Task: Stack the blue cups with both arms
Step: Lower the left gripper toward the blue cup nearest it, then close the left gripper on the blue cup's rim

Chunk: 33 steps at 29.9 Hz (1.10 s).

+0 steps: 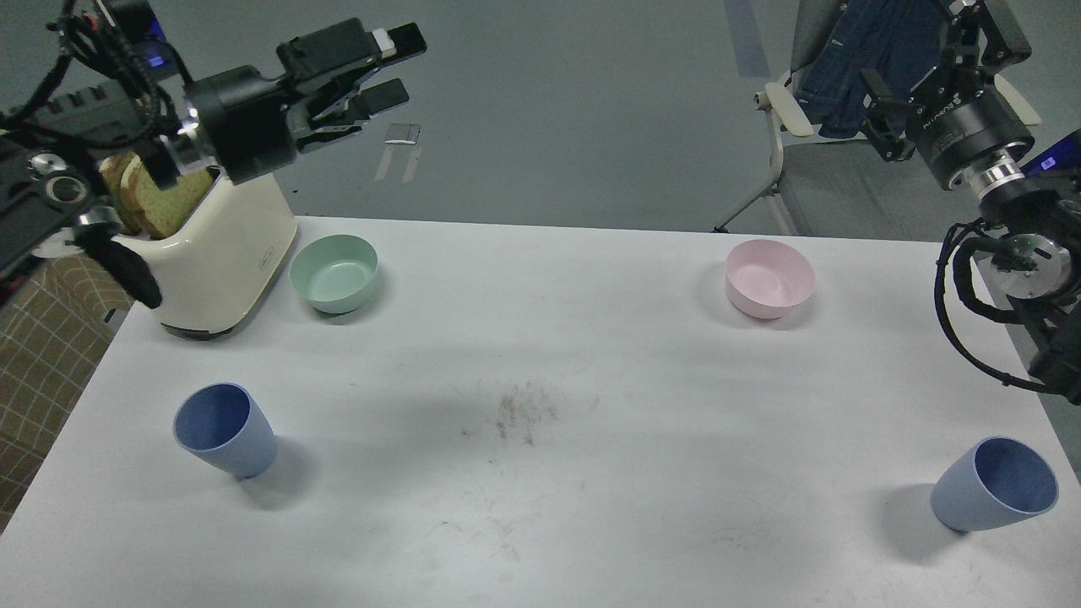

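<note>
Nothing stacked yet — both blue cups stand well below either pincer. Left pincer gapes empty; right pincer — wide open, empty too.

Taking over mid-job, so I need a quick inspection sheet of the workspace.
Surface: white table, dark scuffs at centre.
Job's things: left blue cup and right blue cup, upright, far apart, unstacked.
Clutter: mint-green bowl, pink bowl, cream toaster holding bread.
Hands: left hand open, raised, empty; right hand raised, open, empty.
Cables: black loops at right arm.
Surroundings: chair with blue garment behind table.
</note>
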Available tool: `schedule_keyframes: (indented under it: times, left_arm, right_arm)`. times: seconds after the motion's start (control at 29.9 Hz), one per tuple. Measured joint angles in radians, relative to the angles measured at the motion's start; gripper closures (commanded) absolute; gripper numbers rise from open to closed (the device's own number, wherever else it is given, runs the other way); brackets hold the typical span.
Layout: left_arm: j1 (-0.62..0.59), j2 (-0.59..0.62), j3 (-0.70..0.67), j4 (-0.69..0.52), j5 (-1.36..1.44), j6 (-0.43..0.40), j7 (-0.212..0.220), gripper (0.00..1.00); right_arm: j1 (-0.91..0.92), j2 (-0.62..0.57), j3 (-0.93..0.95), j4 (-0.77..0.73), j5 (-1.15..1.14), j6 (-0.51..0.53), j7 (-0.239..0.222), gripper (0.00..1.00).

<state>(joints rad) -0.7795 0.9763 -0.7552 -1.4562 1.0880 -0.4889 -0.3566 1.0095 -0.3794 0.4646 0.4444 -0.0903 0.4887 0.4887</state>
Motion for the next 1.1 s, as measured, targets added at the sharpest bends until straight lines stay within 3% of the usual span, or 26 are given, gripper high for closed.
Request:
schedule_keyframes:
  times: [0.17, 0.4, 0.67, 1.1]
  left_arm:
    - [0.088, 0.29, 0.014, -0.173, 0.273, 0.0, -0.112, 0.07]
    - [0.142, 0.498, 0.214, -0.216, 0.564, 0.004, -0.132, 0.06]
    - [0.143, 0.517, 0.403, -0.141, 0.593, 0.052, -0.132, 0.07]
    - [0.152, 0.419, 0.429, -0.052, 0.53, 0.055, -0.132, 0.15]
  right_arm:
    - [0.0, 0.001, 0.0, 0.007, -0.006, 0.0, 0.0, 0.0]
    - [-0.012, 0.0, -0.001, 0.022, -0.008, 0.0, 0.0, 0.0]
    - [-0.015, -0.008, -0.001, 0.034, -0.008, 0.0, 0.0, 0.0]
    - [-0.017, -0.009, 0.0, 0.033, -0.008, 0.0, 0.0, 0.0]
